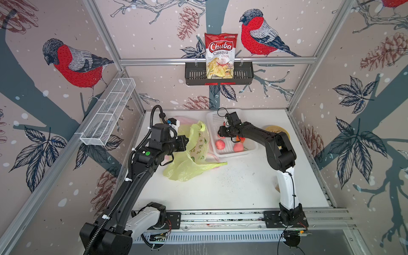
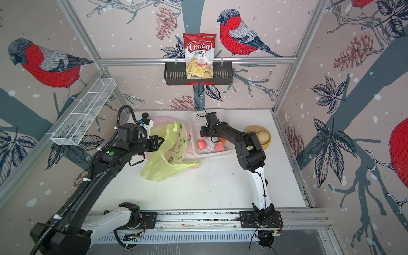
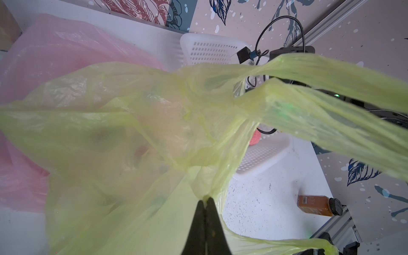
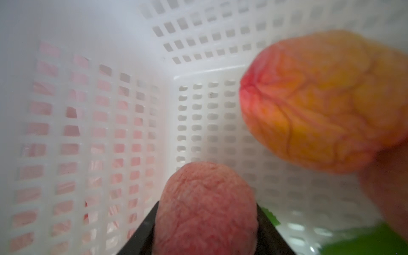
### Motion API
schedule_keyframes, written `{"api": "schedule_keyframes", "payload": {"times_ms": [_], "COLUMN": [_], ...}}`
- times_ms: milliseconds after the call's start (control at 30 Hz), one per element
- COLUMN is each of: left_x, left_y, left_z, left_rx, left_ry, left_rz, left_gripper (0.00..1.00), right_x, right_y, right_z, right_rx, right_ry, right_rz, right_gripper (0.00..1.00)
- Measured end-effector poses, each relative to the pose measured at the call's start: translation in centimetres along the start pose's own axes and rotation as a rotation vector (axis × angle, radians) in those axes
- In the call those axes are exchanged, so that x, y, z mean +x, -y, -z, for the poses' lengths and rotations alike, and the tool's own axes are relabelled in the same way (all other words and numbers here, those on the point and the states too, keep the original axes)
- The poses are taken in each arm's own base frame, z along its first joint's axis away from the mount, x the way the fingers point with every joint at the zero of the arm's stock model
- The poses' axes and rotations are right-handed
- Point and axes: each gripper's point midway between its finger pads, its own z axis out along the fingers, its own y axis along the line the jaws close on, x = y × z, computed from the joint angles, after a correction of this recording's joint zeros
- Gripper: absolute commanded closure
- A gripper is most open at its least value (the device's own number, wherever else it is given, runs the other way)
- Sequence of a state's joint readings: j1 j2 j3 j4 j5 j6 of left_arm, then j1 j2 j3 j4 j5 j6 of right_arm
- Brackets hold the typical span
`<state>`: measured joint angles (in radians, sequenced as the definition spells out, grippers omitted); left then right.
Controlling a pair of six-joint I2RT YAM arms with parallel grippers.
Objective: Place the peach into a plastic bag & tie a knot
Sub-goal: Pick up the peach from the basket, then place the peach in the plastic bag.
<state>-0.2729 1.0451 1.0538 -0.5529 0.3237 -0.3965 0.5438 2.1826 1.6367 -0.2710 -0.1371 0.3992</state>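
Peach point(image 4: 205, 209) and bag point(image 1: 192, 159) are not yet together, so the task is sitting at its first step. The pink fruit is lying low in the white basket point(image 1: 215, 117), between the fingers of the right hand point(image 1: 222, 135). Those fingers are closing in on both of its sides, part-way spread around its width. Nothing shows it lifted clear of the basket floor. An orange-tinted peach point(image 4: 320, 103) is lying just beside this hand, and two more pink ones point(image 1: 220, 144) are resting in the same basket, a little nearer the robot's base.

The left hand point(image 3: 205, 201) is pressed together, pinching a fold of the yellow-green bag's edge. It is holding that part up off the worktop point(image 1: 231, 189) while the rest is draping down, with one handle trailing away from the fingertips. A pink bag point(image 3: 55, 55) is lying beyond it.

Carrying the fruit across, dropping it in and knotting the handles are all left to do.

The right arm is bending sharply at the elbow, with the wrist tipping down into the basket. The left arm is stretching forward, its hand slanting downward and pointing toward the basket.
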Motion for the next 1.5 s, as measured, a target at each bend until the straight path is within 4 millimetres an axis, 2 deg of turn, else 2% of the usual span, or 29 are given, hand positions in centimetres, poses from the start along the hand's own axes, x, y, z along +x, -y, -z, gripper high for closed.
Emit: {"api": "schedule_keyframes", "payload": {"times_ms": [67, 100, 233, 333, 433, 533, 600, 667, 767, 967, 1133, 1267, 1333, 1400, 1500], "left_x": [-0.1, -0.2, -0.8, -1.1, -1.2, -1.3, -1.3, -1.3, -1.3, -1.5, -1.5, -1.1, -1.0, -1.0, -0.8], "left_y": [-0.1, -0.2, 0.0, 0.3, 0.6, 0.8, 1.0, 1.2, 1.6, 2.1, 1.2, 0.6, 0.4, 0.1, -0.6], "left_z": [0.1, 0.1, 0.2, 0.3, 0.0, -0.3, -0.4, -0.5, -0.6, -0.3, -0.4, -0.9, -1.0, -1.1, -1.2], "left_rx": [0.01, 0.016, 0.046, 0.069, 0.092, 0.11, 0.126, 0.14, 0.167, 0.199, 0.205, 0.234, 0.251, 0.26, 0.271], "left_ry": [0.006, 0.01, 0.027, 0.036, 0.033, 0.031, 0.028, 0.027, 0.022, 0.035, 0.055, 0.055, 0.055, 0.058, 0.061], "left_rz": [0.014, 0.018, 0.038, 0.051, 0.056, 0.075, 0.082, 0.093, 0.097, 0.106, 0.144, 0.192, 0.212, 0.225, 0.254], "left_gripper": [1.0, 1.0, 1.0, 1.0, 1.0, 1.0, 1.0, 1.0, 1.0, 1.0, 1.0, 1.0, 1.0, 1.0, 1.0], "right_x": [-0.2, -0.5, -2.8, -3.1, -1.9, 0.7, 2.3, 3.6, 4.0, 3.7, 4.2, 5.2, 5.4, 5.4, 5.4], "right_y": [-0.3, -0.8, -3.5, -5.0, -7.6, -11.9, -14.7, -17.3, -19.9, -22.1, -21.9, -21.0, -20.5, -20.1, -20.1], "right_z": [1.8, 3.4, 11.6, 17.1, 21.4, 24.4, 25.4, 25.6, 24.7, 19.6, 15.8, 12.9, 11.6, 11.0, 10.9], "right_rx": [-0.008, -0.021, -0.103, -0.161, -0.243, -0.362, -0.434, -0.492, -0.528, -0.505, -0.46, -0.43, -0.415, -0.4, -0.401], "right_ry": [0.018, 0.037, 0.176, 0.261, 0.305, 0.304, 0.287, 0.258, 0.228, 0.137, 0.056, -0.01, -0.03, -0.035, -0.037], "right_rz": [0.002, 0.006, 0.031, 0.054, 0.104, 0.194, 0.246, 0.289, 0.318, 0.314, 0.283, 0.243, 0.219, 0.209, 0.209], "right_gripper": [0.56, 0.58, 0.62, 0.62, 0.59, 0.58, 0.57, 0.57, 0.57, 0.49, 0.4, 0.17, 0.11, 0.07, 0.06]}}
